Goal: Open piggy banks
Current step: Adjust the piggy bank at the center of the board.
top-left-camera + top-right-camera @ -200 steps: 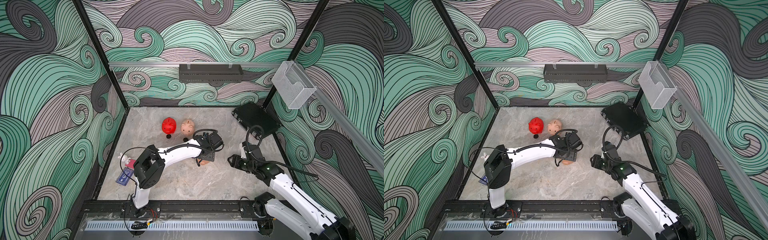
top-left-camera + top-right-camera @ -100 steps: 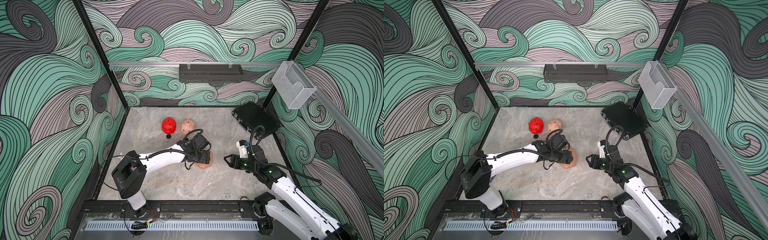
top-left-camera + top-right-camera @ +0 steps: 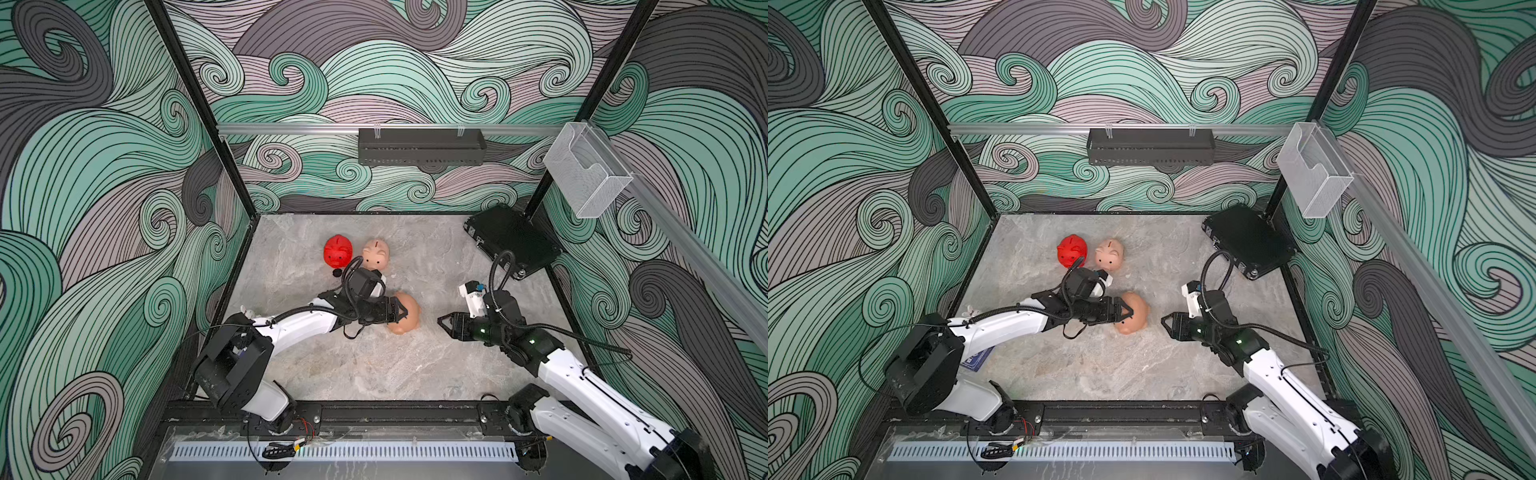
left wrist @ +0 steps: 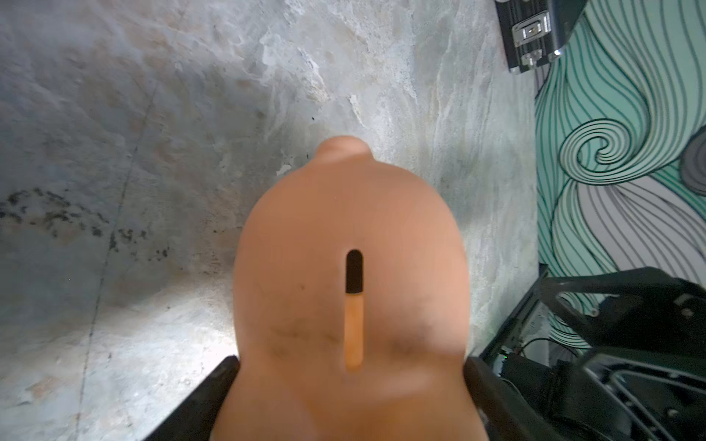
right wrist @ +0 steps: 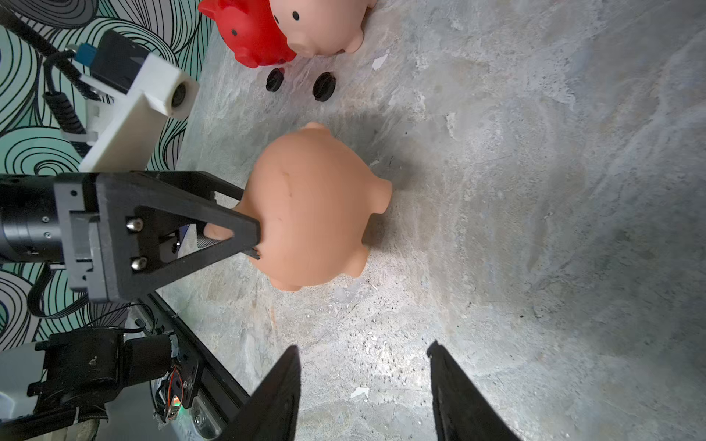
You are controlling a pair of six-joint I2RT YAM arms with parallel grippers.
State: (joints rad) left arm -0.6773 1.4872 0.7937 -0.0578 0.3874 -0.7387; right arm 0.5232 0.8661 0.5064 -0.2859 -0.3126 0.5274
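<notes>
We see the right gripper (image 3: 444,326), jaws apart and empty, at 3 o'clock of the mid-table peach-pink piggy bank (image 3: 411,322) clamped by the left gripper (image 3: 401,314), and farther, at 11 o'clock, the red piggy bank (image 3: 338,251) beside a second peach-pink piggy bank (image 3: 376,252).

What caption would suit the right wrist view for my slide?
Left claw grips a peach piggy bank; right claw hovers open nearby.

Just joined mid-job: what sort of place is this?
Probably a robot test booth: wave-printed walls on black frame posts box in a stone-look table, and two robot arms are mounted at its front edge.
</notes>
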